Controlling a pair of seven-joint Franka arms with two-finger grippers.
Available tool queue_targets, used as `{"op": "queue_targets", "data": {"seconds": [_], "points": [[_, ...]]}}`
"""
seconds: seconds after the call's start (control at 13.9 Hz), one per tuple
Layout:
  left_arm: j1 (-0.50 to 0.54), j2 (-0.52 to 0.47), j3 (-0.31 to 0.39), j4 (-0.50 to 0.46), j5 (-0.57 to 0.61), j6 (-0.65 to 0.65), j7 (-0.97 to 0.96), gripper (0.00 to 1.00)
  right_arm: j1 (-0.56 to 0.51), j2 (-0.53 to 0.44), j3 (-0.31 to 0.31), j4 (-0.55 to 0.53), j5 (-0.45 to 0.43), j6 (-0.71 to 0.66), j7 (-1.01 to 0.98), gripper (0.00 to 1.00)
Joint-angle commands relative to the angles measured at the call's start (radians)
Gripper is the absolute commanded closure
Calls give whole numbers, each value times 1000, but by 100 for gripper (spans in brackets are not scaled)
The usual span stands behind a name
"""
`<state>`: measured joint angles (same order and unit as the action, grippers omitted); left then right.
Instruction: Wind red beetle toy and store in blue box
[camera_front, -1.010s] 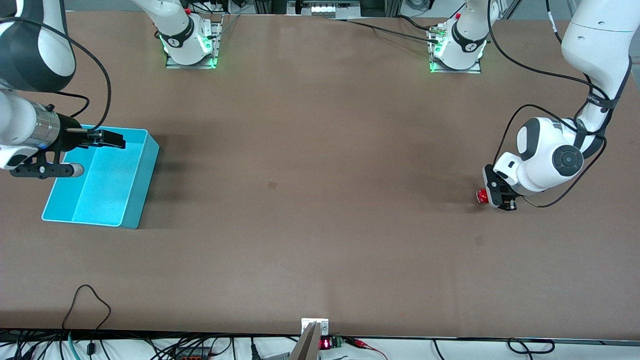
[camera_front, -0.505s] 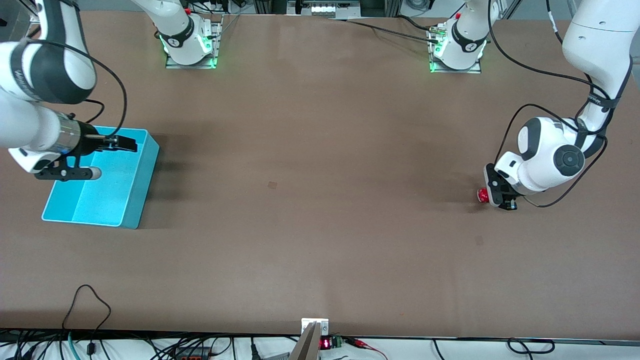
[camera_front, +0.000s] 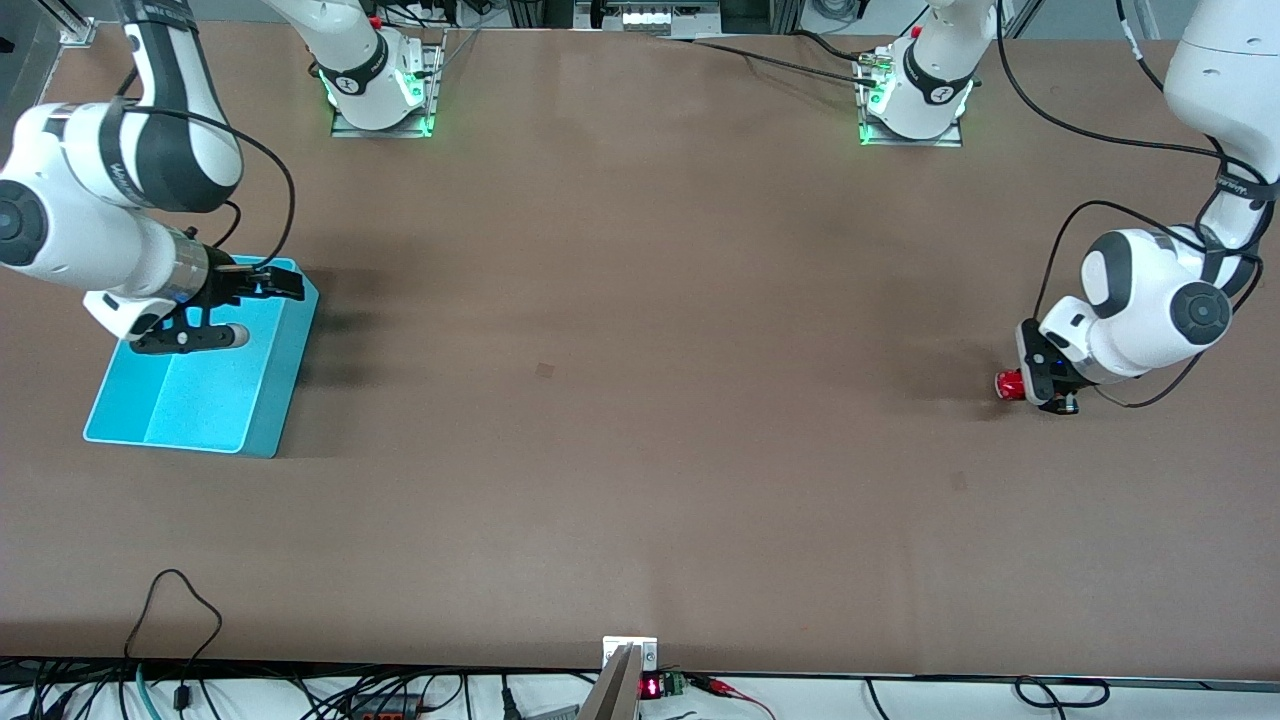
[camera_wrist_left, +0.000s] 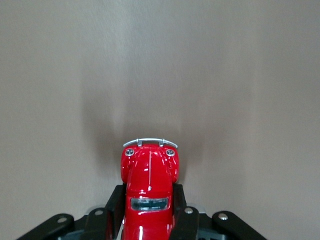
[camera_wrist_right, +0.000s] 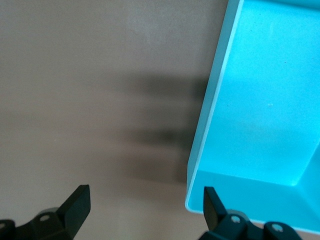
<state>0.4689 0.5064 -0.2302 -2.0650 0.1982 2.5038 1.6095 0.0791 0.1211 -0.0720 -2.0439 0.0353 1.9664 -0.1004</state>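
Looking from the front view, the left gripper (camera_front: 1040, 388) sits low at the left arm's end of the table, pinching the red beetle toy (camera_front: 1009, 385), whose nose pokes out toward the middle of the table; the blue box (camera_front: 200, 420) stands well apart at the right arm's end, open and with nothing in it that shows; the right gripper (camera_front: 283, 285) hangs over the box's corner nearest the right arm's base, fingers spread.

Turning to the left wrist view, the red beetle toy (camera_wrist_left: 149, 192) is clamped by its flanks between the black fingers (camera_wrist_left: 114, 205), bumper pointing away from the wrist, the brown table (camera_wrist_left: 160, 60) close beneath; whether the wheels touch the surface cannot be told.

Closing with the right wrist view, the two spread fingertips (camera_wrist_right: 80, 199) straddle the blue box's corner (camera_wrist_right: 197, 197), one tip over bare table, the other over the rim.

Judging from this, the step in hand is winding by dragging; doing it well means keeping the wheels pressed flat, pulling straight along the car's length, and holding the pinch firm on the slick body so it neither yaws nor squirts free before the long carry to the box.
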Motion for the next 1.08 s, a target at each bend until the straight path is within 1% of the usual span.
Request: {"op": "queue_targets", "data": {"seconds": [0.0, 0.14, 0.29, 0.5, 0.65, 0.72, 1.01], "points": [[85, 17, -8, -3, 21, 3, 96, 93, -2, -29, 26, -106, 12, 162, -30, 0], [120, 17, -8, 0, 21, 3, 127, 93, -1, -18, 38, -128, 12, 253, -31, 0], [134, 18, -8, 14, 21, 3, 168, 92, -2, -5, 40, -124, 12, 275, -30, 0], [152, 20, -8, 19, 21, 3, 188, 92, -2, 46, 40, -119, 15, 316, -28, 0], [157, 26, -8, 19, 21, 3, 188, 91, 1, 43, 40, -111, 15, 312, -28, 0], [155, 24, -8, 19, 21, 3, 190, 89, 2, 46, 40, -111, 15, 313, -28, 0], [157, 26, -8, 20, 21, 3, 193, 90, -2, 48, 40, -111, 15, 312, -30, 0]]}}
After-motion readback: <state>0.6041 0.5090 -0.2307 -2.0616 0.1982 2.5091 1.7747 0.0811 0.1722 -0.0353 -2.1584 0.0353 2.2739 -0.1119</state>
